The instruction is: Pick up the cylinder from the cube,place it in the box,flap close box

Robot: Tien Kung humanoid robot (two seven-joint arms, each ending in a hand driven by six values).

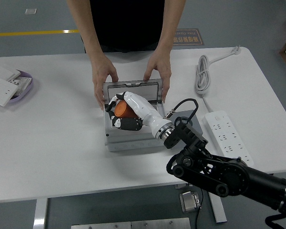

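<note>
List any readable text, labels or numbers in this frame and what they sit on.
Floor sign behind the table: printed characters, too blurred to read.
Power strip: no readable marking.
Grey box, orange cylinder, wall switches in the purple tray: no text visible.
Nothing in the frame can be quoted.

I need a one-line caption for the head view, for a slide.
Right hand holds orange cylinder over open box; person's hands steady its lid.
</note>
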